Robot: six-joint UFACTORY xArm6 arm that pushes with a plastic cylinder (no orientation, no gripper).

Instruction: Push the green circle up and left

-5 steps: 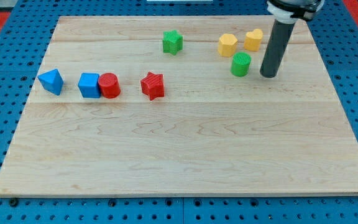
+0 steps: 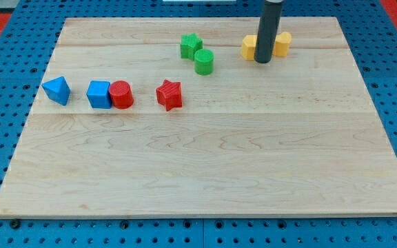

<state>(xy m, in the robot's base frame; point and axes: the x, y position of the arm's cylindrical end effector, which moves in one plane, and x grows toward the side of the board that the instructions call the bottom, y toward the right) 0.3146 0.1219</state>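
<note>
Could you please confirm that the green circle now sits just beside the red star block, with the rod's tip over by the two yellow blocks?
Not quite. In the camera view the green circle block sits just beside the green star block, not the red star block, which lies apart, lower down. The rest holds: my tip is by the two yellow blocks.

Count on wooden board [image 2: 205, 165]: eight blocks total.

Green, two: green circle [image 2: 204, 61], green star [image 2: 190, 46] touching it at 10 o'clock.

Red, two: red star [image 2: 169, 94], red cylinder [image 2: 121, 94].

Blue, two: blue cube [image 2: 98, 94], blue triangle [image 2: 56, 90].

Yellow, two: yellow block [image 2: 249, 47], shape unclear, partly hidden; second yellow block [image 2: 282, 43], also partly hidden.

One rod, one tip: my tip [image 2: 262, 61].
</note>
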